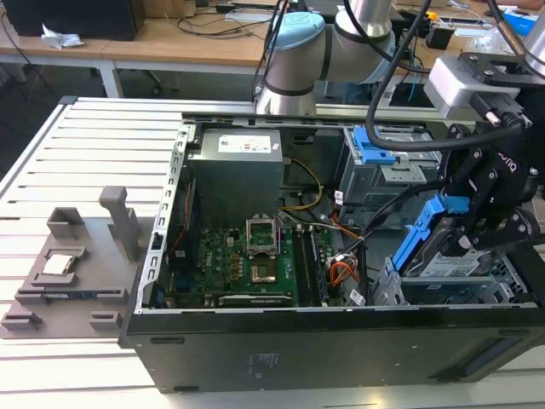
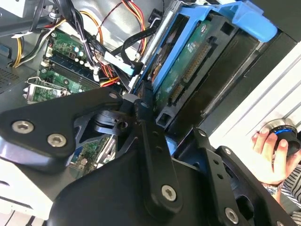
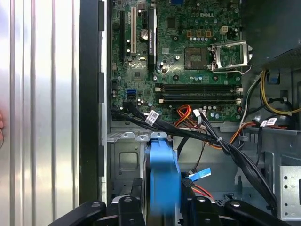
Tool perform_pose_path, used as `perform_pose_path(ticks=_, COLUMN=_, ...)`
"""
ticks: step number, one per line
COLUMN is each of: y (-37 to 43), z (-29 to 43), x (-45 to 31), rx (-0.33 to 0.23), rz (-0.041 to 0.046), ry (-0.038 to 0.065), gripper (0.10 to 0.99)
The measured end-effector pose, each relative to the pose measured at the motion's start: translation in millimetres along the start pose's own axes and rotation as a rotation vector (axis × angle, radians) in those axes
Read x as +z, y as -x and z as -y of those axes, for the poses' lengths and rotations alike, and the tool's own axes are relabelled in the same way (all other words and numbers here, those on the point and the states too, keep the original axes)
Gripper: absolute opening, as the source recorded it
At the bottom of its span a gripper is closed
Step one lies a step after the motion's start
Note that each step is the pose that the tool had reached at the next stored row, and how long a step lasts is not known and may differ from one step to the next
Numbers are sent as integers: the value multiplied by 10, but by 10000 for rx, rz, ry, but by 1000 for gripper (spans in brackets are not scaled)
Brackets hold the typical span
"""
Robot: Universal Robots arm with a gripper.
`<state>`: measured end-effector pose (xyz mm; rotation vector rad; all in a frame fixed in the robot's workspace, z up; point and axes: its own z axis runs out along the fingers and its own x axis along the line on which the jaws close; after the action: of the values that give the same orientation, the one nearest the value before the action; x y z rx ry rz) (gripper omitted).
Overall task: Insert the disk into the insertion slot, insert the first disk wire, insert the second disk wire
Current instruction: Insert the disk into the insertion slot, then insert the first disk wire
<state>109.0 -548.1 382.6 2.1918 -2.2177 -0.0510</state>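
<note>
One pincer [image 3: 163,202] is pinching the disk [image 1: 444,269] in its bright blue carrier by the flat faces, a black finger pressed against each side, as both wrist views show. The disk is tilted. Its raised end is up in the pincer and its lower end is down at the mouth of the insertion slot [image 1: 511,288]. I cannot tell whether it touches the sheet metal there. In the second wrist view the disk's green circuit-board underside faces the camera.

The insertion slot is a light grey cage in the corner of the open computer case [image 1: 281,354], at the case's near edge and the exterior view's right. A taller cage [image 1: 375,166] with a blue latch stands behind it, toward the case's far edge. The motherboard [image 1: 247,256] lies flat in the middle of the case. A bundle of black cables [image 3: 214,136] runs between it and the slot.

The case stands on a slatted metal surface [image 1: 94,136]. A grey fixture [image 1: 64,273] lies near the surface's edge at the exterior view's left, right beside the case. A person's hand [image 2: 272,157] rests on the surface beside the case.
</note>
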Motion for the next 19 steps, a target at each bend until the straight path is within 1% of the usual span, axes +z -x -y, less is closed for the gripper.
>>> perform_pose_path(ticks=1, y=0, z=0, x=1, rx=0, rz=0, ry=0, gripper=435)
perform_pose_path(ticks=4, y=0, z=0, x=2, rx=0, rz=0, ry=0, gripper=420)
perform_pose_path(ticks=5, y=0, z=0, x=2, rx=0, rz=0, ry=0, gripper=353)
perform_pose_path(ticks=6, y=0, z=0, x=2, rx=0, rz=0, ry=0, gripper=353)
perform_pose_path(ticks=7, y=0, z=0, x=2, rx=0, rz=-1, ry=0, gripper=169)
perform_pose_path(ticks=8, y=0, z=0, x=3, rx=0, rz=0, ry=0, gripper=169)
perform_pose_path(ticks=9, y=0, z=0, x=4, rx=0, rz=1, ry=0, gripper=106)
perform_pose_path(ticks=19, y=0, z=0, x=10, rx=1, rz=1, ry=0, gripper=106)
